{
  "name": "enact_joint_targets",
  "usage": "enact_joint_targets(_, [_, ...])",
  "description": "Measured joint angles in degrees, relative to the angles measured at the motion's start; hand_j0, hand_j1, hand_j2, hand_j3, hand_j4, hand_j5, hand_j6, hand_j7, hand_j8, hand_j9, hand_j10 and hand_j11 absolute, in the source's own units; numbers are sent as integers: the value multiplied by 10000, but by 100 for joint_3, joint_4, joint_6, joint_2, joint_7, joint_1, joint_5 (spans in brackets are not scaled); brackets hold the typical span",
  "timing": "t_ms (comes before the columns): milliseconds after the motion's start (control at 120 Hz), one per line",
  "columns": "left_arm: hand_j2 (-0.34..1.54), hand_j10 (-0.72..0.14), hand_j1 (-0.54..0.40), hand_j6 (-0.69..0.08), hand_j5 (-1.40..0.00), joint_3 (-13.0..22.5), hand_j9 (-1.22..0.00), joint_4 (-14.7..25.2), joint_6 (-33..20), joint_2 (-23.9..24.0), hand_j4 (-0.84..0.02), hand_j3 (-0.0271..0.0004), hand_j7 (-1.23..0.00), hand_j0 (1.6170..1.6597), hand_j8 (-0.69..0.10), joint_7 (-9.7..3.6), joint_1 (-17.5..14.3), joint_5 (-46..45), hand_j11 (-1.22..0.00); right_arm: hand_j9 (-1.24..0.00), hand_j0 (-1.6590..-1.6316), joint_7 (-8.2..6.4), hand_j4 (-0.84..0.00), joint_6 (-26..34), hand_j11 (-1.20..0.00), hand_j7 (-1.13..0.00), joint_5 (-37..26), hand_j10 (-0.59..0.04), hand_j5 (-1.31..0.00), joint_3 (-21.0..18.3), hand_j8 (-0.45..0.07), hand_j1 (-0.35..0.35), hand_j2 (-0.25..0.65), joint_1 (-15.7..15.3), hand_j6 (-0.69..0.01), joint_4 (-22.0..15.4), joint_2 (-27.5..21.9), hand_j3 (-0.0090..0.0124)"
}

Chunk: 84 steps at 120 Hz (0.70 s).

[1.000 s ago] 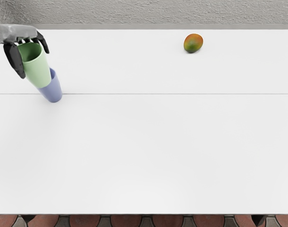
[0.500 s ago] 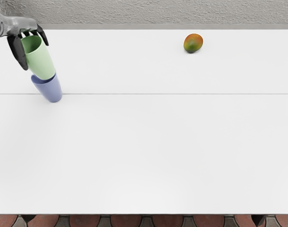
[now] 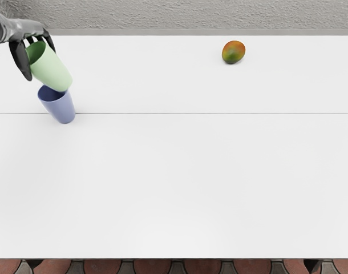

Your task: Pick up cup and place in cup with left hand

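Holding green cup (image 3: pixel 51 68) by upper part with left hand (image 3: pixel 27 28), clamped between thumb and fingers, probably so as to keep lower end free for entering blue cup (image 3: pixel 59 105). Tilted, with base pointing away from palm and toward blue cup, lower than hand; cannot tell if inside its mouth. Likely needs careful aligning before letting go. Well apart from hand: mango (image 3: pixel 234 52), apparently not needed.

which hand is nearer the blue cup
The left hand: it is up and left of the blue cup in the picture, gripping the green cup. The right hand is out of view.
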<state>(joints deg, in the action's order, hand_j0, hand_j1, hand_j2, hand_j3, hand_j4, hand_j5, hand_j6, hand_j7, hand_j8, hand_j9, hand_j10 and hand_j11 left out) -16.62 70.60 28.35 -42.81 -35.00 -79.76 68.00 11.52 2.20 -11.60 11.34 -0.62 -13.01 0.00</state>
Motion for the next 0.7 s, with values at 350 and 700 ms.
enact_joint_targets(350, [670, -4073, -958, -3481, -5435, 551, -5373, -210, 26, 9, -4003, 0, -5346, 16569, -3839, 0, -321, 2, -5373, -408, -16581, -13, -314, -2, -408, -408, 0, -313, -408, -6, -314, -3113, -64, 4, -314, 0, 0, 0])
enact_joint_targets(700, [653, -4213, -1038, -3444, -5621, 627, -5551, -287, -51, 291, -4167, 0, -5593, 16570, -3852, 0, -452, -8, -5553, -412, -16581, -19, -317, -3, -412, -412, 0, -317, -412, -15, -317, -3110, -64, 5, -317, 0, 0, 0])
